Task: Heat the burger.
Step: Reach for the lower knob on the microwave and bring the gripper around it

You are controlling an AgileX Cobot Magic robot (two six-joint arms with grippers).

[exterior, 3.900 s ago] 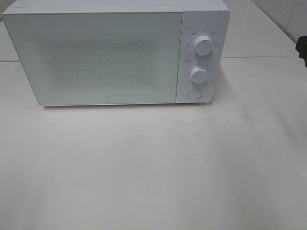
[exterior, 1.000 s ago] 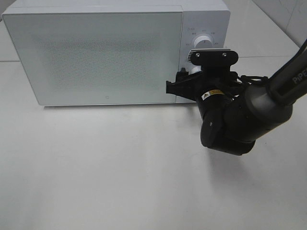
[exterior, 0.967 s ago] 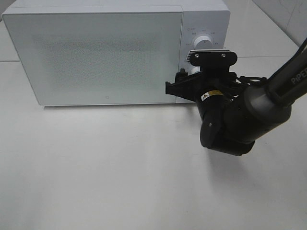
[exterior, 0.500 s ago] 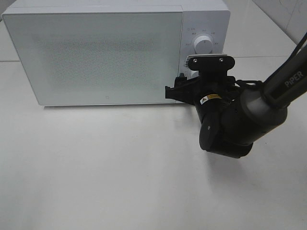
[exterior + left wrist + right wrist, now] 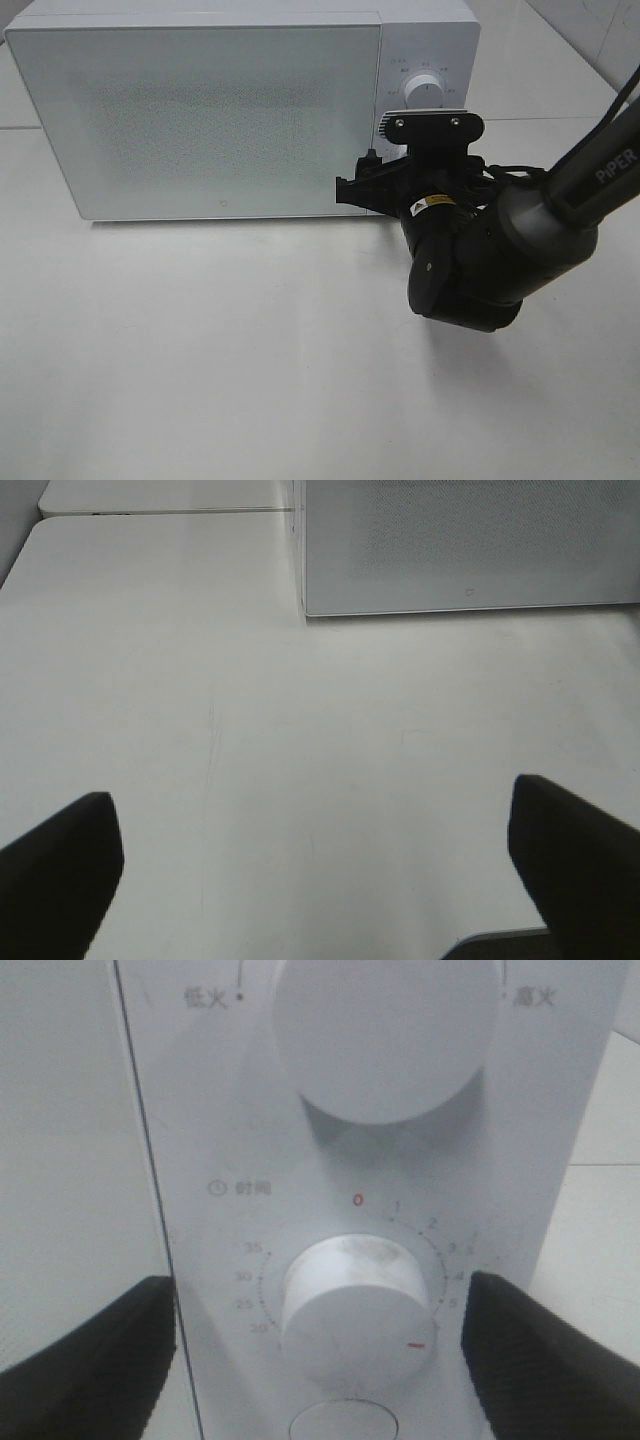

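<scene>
1. Here, a white microwave (image 5: 200,110) stands toward the far side of the white bench (image 5: 250,350), with its door (image 5: 190,120) shut flush against the control panel.
2. The burger shows in none of the views. The door's speckled glass gives no look inside, so I cannot tell where it is.
3. The right gripper (image 5: 362,185) is up against the control panel, at the microwave's right front corner. The bulky black wrist joint (image 5: 465,270) behind it hangs over the bench just in front of the appliance.
4. In the right wrist view the right gripper (image 5: 318,1355) has its two black fingers (image 5: 90,1360) set well apart. One is on each side of the timer knob (image 5: 355,1310), with a gap of white panel showing between each finger and the knob, so nothing is clamped.
5. The timer knob's red dash lies near the 5 on the printed scale, away from the red 0.
6. The power knob (image 5: 424,88) sits clear of the gripper on the same panel, and a round button (image 5: 340,1425) lies just beyond the timer knob on the opposite side.
7. The left gripper (image 5: 320,870) hovers over bare bench with its fingers (image 5: 60,865) spread wide and nothing between them. The microwave's front face is well ahead of it.
</scene>
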